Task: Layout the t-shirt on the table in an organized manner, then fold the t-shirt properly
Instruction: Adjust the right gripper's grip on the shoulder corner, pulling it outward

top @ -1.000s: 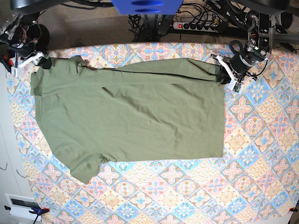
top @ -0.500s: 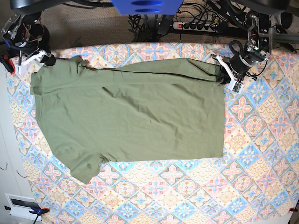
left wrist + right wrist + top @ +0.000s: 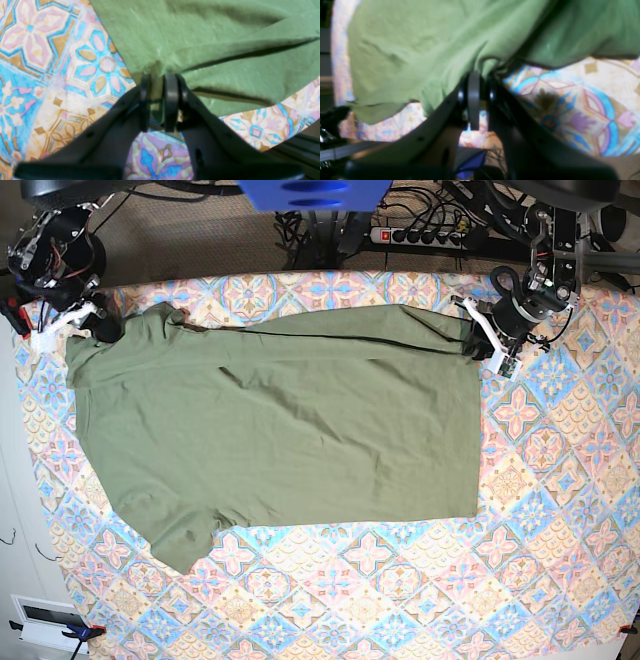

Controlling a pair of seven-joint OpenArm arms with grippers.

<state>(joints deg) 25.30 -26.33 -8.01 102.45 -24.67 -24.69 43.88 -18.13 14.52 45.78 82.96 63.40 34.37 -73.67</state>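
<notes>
- Table [image 3: 560,510] cloth fills the near part of the base view, all blue, pink and cream diamond tiles with flower medallions. Nothing lying on that near strip that I can see.
- Bit further in, the t-shirt [image 3: 280,420] lies mostly flat across the middle of the table, olive green, turned sideways: hem edge toward that view's right, shoulders toward its left, one sleeve sticking out at the near left.
- A few long creases run along the far edge of the shirt, otherwise it's pretty smooth.
- No readable writing on the shirt from any view. Can't make out a neck label or any brand, too small or hidden.
- Far right corner in the base view: left gripper [image 3: 484,340] sits right at the shirt's far hem corner. Its wrist view shows the black jaws of the left gripper [image 3: 160,100] nearly together with a pinch of green cloth between them, so it's got hold of the hem.
- Far left corner: right gripper [image 3: 100,323] is at the shoulder end of the shirt. In its wrist view the right gripper [image 3: 480,100] has its jaws squeezed close with cloth bunched at the tips. The shot's blurry, but it looks clamped onto the fabric.
- Beyond the table edge there's a power strip [image 3: 425,235] with a red switch and a tangle of cables. No legible text there either.
</notes>
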